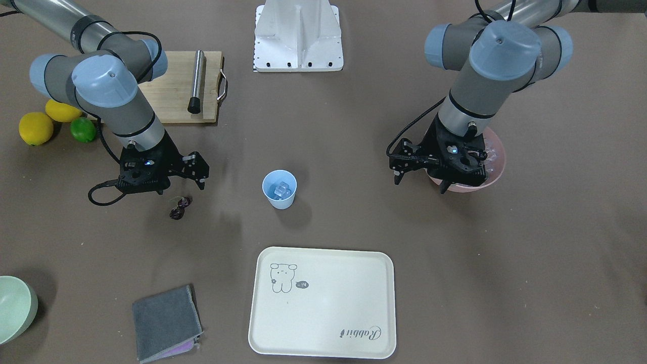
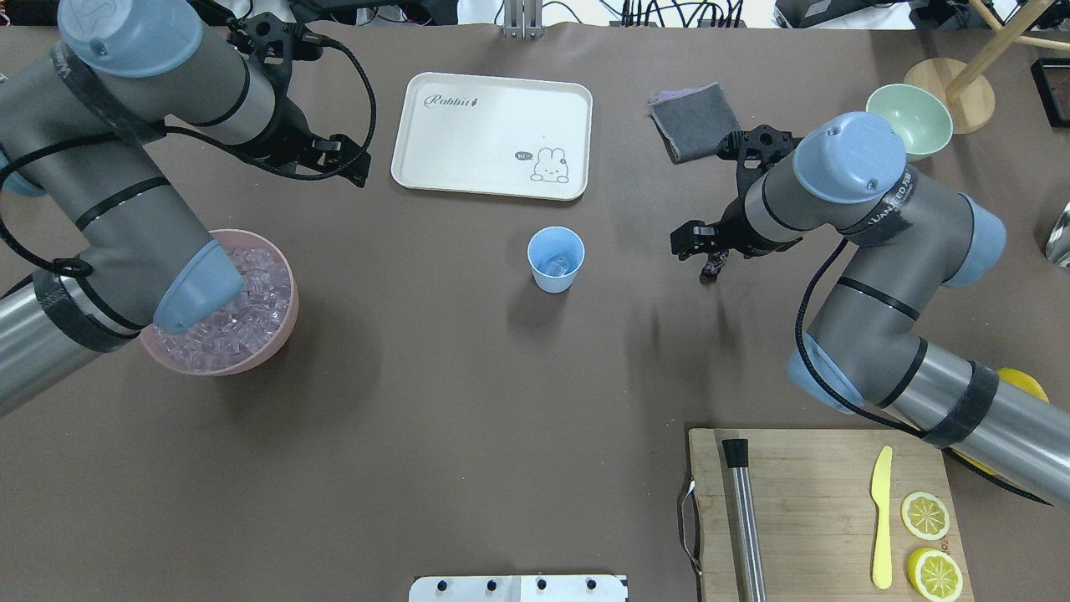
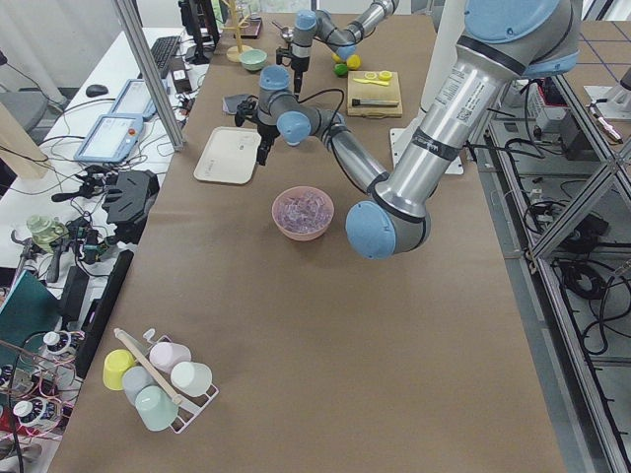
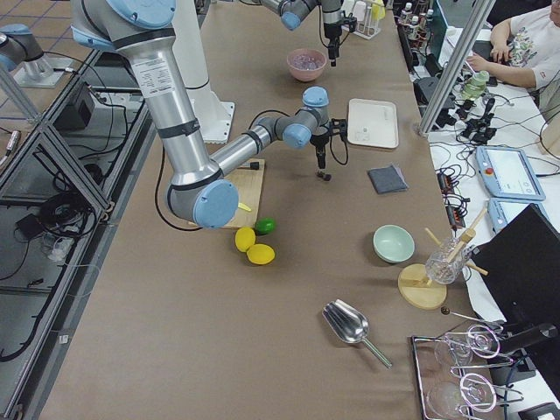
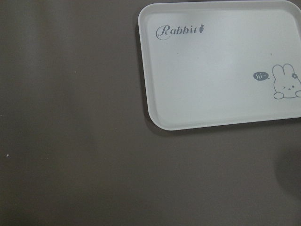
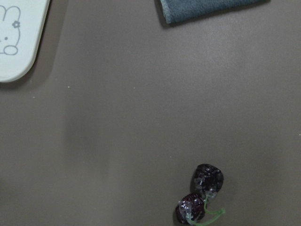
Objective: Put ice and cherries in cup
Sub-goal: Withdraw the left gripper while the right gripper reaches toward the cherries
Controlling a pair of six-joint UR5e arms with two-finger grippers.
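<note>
The light blue cup [image 1: 279, 191] stands at the table's middle with a few clear ice cubes [image 1: 281, 188] inside; it also shows in the overhead view [image 2: 555, 259]. More ice [image 2: 238, 313] fills the pink bowl [image 2: 288, 328]. The dark cherries [image 1: 180, 207] lie on the table and show in the right wrist view [image 6: 202, 194]. My right gripper [image 1: 181, 187] hangs open and empty just above the cherries [image 2: 712, 267]. My left gripper [image 1: 419, 184] is open and empty, raised beside the pink bowl [image 1: 498, 164], between bowl and cup.
A cream tray [image 2: 493, 109] lies beyond the cup. A grey cloth [image 2: 694, 121] and a pale green bowl [image 2: 911, 117] lie at the far right. A cutting board [image 2: 819, 502] holds a metal rod, knife and lemon slices. Lemons and a lime [image 1: 82, 130] sit by it.
</note>
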